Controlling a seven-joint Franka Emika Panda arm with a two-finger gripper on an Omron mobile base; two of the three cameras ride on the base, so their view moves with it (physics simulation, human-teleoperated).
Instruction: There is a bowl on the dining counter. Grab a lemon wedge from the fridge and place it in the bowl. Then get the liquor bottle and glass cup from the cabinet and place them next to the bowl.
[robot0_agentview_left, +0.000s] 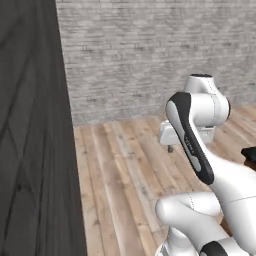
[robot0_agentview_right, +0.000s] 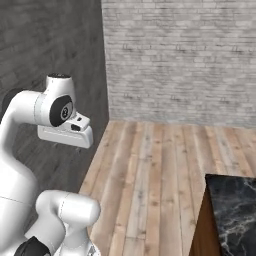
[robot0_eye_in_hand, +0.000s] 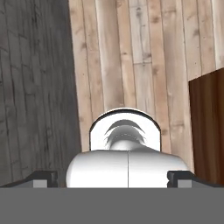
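fingers (robot0_eye_in_hand: 43, 178) spread wide, grasping nothing, hanging above pale wooden plank floor (robot0_eye_in_hand: 131, 52). glossy black marble counter (robot0_agentview_right: 235, 210) with brown wood side at lower right, near grey brick wall (robot0_agentview_right: 180, 60).

No legible text, labels or numbers. A small pale mark sits on the arm's dark joint cap (robot0_agentview_right: 64, 112), too blurred to read.

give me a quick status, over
Gripper open, holding nothing, pointed down at the wood floor. Corner of the dining counter at right. Dark wall close on the left.
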